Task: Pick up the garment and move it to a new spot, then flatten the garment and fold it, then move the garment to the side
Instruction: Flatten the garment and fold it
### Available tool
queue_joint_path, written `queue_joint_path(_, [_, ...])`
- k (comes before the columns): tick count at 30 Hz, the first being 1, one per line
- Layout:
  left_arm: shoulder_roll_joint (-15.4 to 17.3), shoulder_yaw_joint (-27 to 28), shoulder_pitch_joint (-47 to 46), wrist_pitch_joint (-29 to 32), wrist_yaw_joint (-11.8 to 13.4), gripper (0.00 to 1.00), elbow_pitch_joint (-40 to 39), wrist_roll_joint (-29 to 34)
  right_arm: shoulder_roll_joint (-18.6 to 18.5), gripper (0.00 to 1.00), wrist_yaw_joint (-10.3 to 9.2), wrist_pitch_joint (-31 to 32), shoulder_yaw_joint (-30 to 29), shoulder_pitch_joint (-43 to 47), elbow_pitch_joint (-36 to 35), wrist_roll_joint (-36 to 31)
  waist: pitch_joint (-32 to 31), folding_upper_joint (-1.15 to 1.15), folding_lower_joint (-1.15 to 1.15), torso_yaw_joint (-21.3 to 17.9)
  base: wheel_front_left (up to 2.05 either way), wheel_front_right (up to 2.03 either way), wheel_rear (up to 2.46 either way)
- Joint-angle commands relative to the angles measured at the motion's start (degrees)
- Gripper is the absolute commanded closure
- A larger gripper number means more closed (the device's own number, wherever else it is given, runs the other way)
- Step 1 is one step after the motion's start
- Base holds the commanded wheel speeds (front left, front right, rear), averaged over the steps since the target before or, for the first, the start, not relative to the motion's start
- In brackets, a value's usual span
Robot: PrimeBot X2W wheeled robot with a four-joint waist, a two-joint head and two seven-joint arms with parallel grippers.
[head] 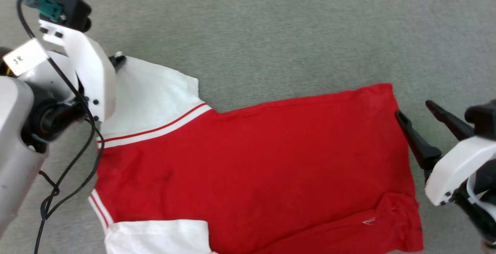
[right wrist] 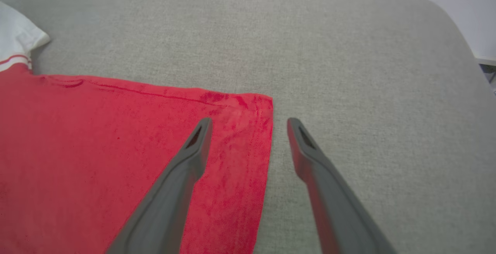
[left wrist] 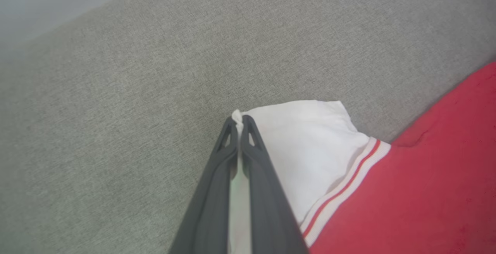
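The garment (head: 252, 168) lies spread on the grey fabric surface, plain red side up, with white sleeves at the left. My left gripper (head: 118, 59) is shut on the far corner of the upper white sleeve (left wrist: 306, 149); in the left wrist view a bit of white cloth pokes out between its fingertips (left wrist: 239, 120). My right gripper (head: 412, 110) stands open at the garment's far right hem corner (right wrist: 255, 106). In the right wrist view one finger (right wrist: 193, 149) is over the red cloth and the other finger (right wrist: 306, 149) is over the grey surface.
The grey fabric surface (head: 290, 33) stretches beyond the garment. Its rounded edge (right wrist: 461, 33) shows at the upper right of the right wrist view. A black cable (head: 69, 168) hangs from my left arm beside the garment's left side.
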Motion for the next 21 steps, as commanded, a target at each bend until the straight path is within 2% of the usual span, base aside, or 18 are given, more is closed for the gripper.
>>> queue_joint_path(1, [-0.05,-0.35,0.96,-0.53,-0.16,1.0,-1.62,0.53,-1.5,0.0,-0.05,3.27,-0.56,-1.51,0.79,1.28,-1.2,0.0,0.0,2.27,0.0,0.0,0.0])
queue_joint_path(5, [-0.06,-0.94,2.62,-2.09,0.22,1.0,-7.55,1.44,-5.47,0.0,-0.02,14.57,-1.43,-4.85,3.09,2.53,-1.17,0.0,0.0,5.45,0.0,0.0,0.0])
queue_joint_path(11, [0.98,-1.54,4.96,-3.32,1.82,1.0,-17.02,3.3,-9.17,0.0,-0.02,25.27,-2.12,-10.15,6.36,1.36,0.5,0.0,0.0,9.71,0.0,0.0,0.0])
queue_joint_path(16, [0.99,-1.94,6.21,-5.2,2.93,1.0,-22.96,5.12,-10.67,0.0,-0.02,30.96,-1.54,-12.58,9.34,1.14,1.85,0.0,0.0,12.68,0.0,0.0,0.0])
queue_joint_path(21, [0.72,-2.31,7.13,-6.23,3.67,1.0,-26.16,6.2,-11.2,0.0,-0.02,33.1,0.05,-12.54,11.68,0.69,2.71,0.0,0.0,14.57,0.0,0.0,0.0])
